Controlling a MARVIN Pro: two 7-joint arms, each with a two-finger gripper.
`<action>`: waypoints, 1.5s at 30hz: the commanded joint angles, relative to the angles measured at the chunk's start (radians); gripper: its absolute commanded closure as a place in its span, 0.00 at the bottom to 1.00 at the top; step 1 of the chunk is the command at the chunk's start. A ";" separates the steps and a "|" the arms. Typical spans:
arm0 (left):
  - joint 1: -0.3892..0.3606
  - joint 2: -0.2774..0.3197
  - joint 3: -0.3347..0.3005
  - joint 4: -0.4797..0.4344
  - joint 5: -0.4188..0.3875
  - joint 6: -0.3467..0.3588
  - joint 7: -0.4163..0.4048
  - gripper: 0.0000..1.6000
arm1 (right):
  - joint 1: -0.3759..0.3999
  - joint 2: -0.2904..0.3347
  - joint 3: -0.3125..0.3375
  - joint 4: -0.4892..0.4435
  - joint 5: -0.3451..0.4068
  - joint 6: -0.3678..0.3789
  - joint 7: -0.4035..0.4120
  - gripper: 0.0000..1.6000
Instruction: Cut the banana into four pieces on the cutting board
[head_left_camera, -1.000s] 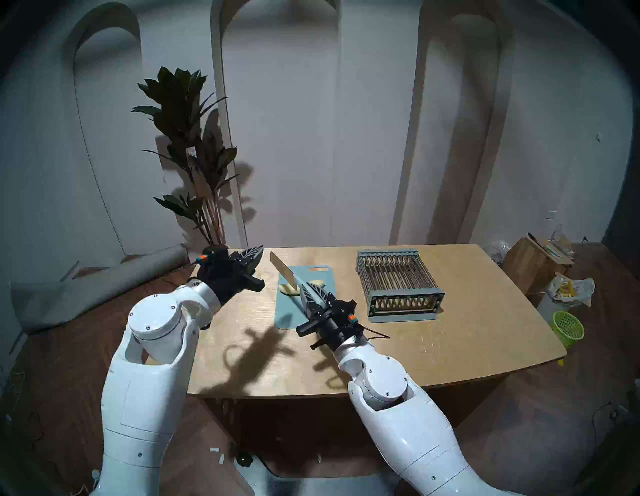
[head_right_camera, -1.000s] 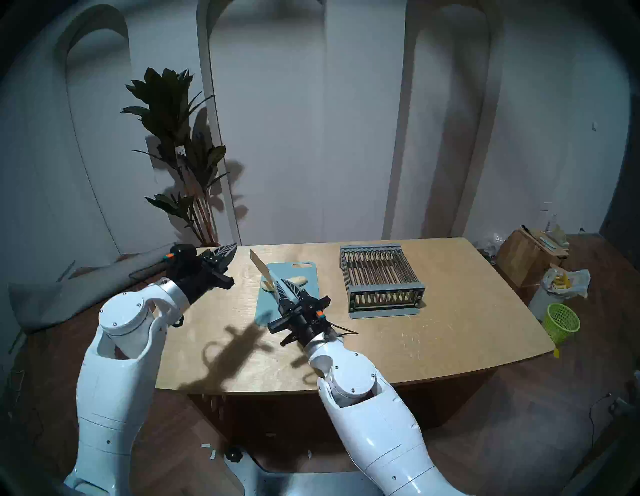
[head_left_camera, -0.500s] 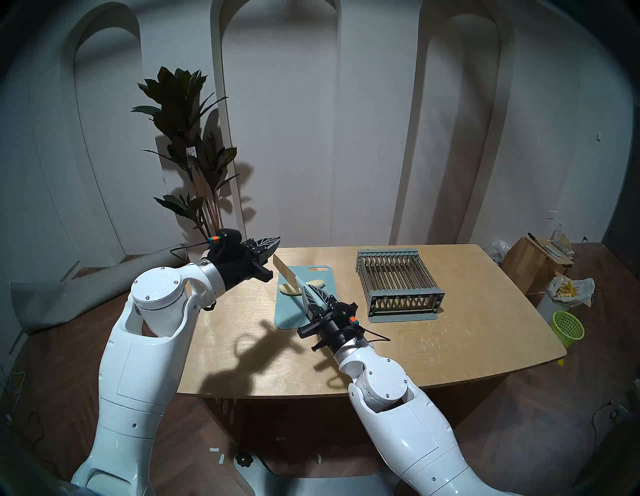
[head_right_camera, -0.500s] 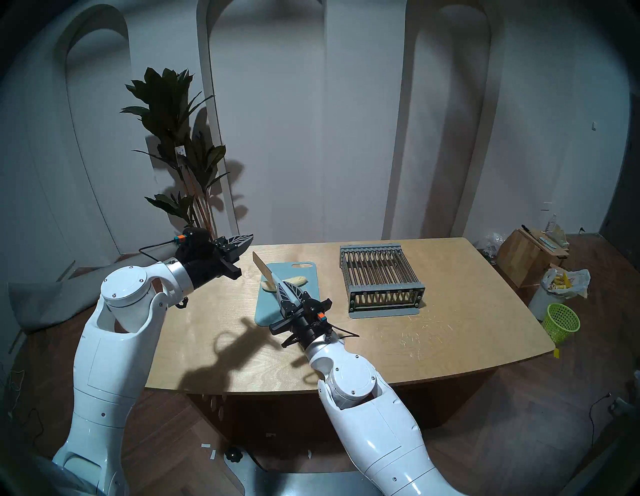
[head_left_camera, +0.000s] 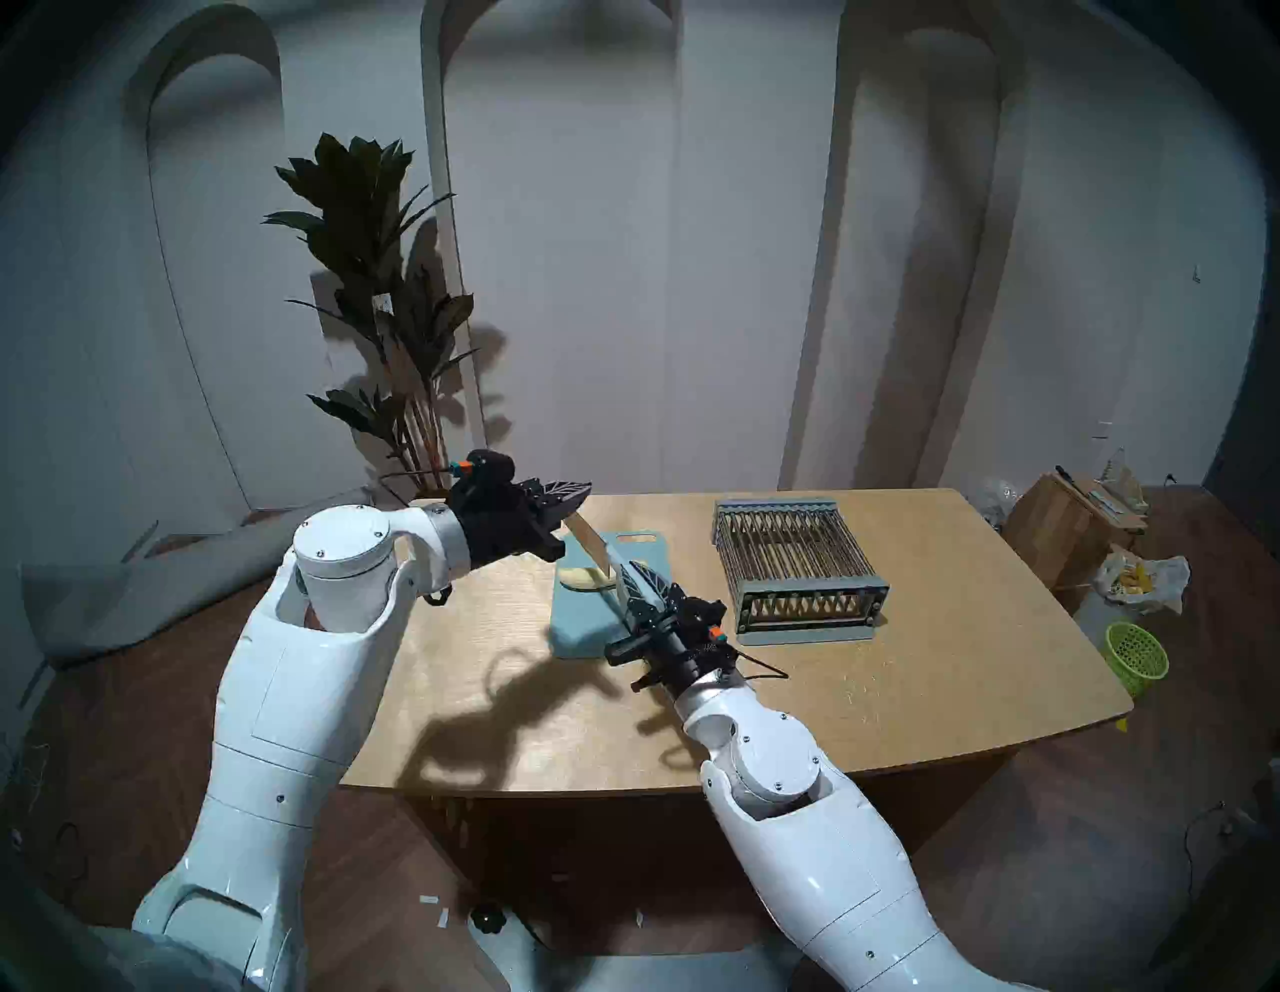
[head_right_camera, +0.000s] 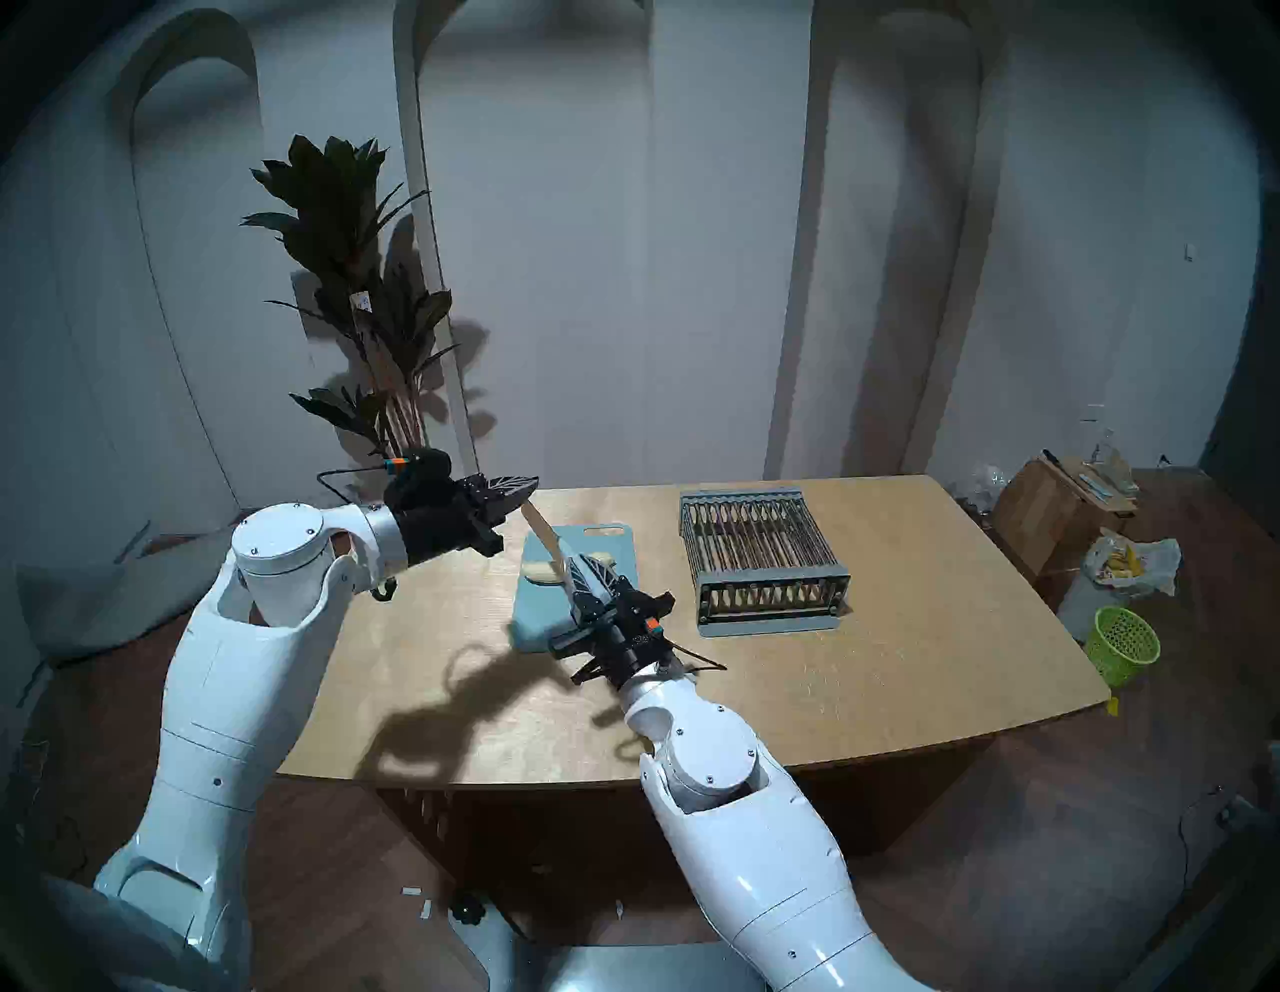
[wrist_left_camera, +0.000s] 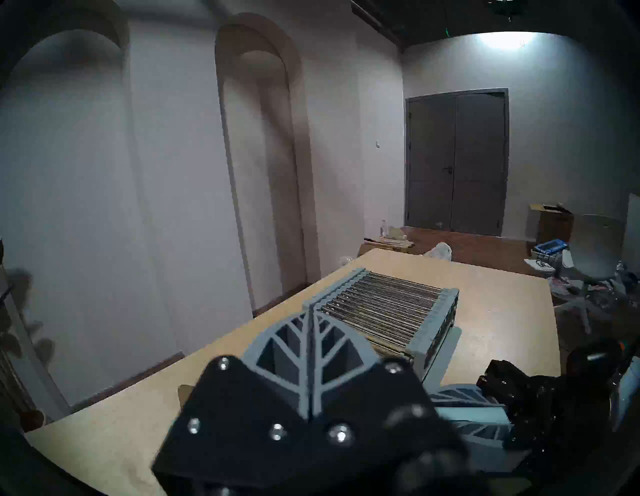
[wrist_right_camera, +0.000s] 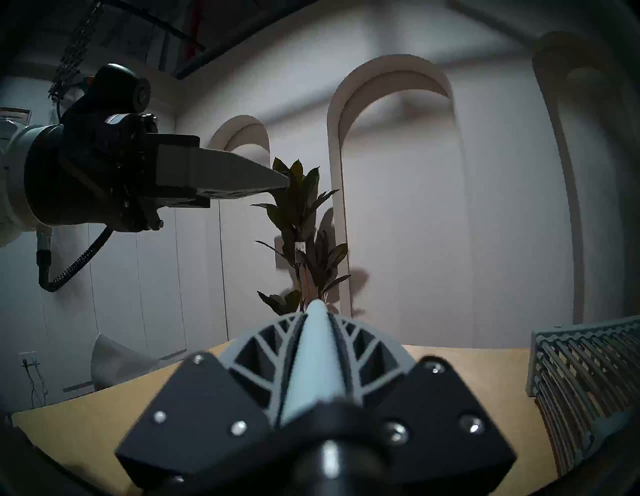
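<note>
On the wooden surface we list a blue-grey cutting board with its handle slot at the far end. On the board's far half lies the peeled banana, partly hidden behind the knife.

Our right hand is clamped on the knife's pale handle, and the blade slants up and away to the left over the banana; we cannot tell whether the edge touches the fruit.

Our left hand hangs above the surface's far left corner, fingers pressed together and holding nothing, its tip near the end of the blade.

To the right of the board, apart from it, stands a grey slatted rack with metal bars.
</note>
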 joint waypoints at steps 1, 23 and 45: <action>-0.112 0.006 0.009 0.019 0.007 -0.019 -0.032 1.00 | 0.007 -0.014 -0.005 -0.036 0.000 -0.018 -0.005 1.00; -0.311 -0.034 0.111 0.222 0.015 -0.057 -0.139 1.00 | -0.015 -0.009 -0.031 -0.067 0.006 -0.034 -0.047 1.00; -0.488 -0.029 0.116 0.604 0.043 -0.167 -0.272 1.00 | -0.081 0.017 -0.035 -0.134 -0.009 -0.073 -0.111 1.00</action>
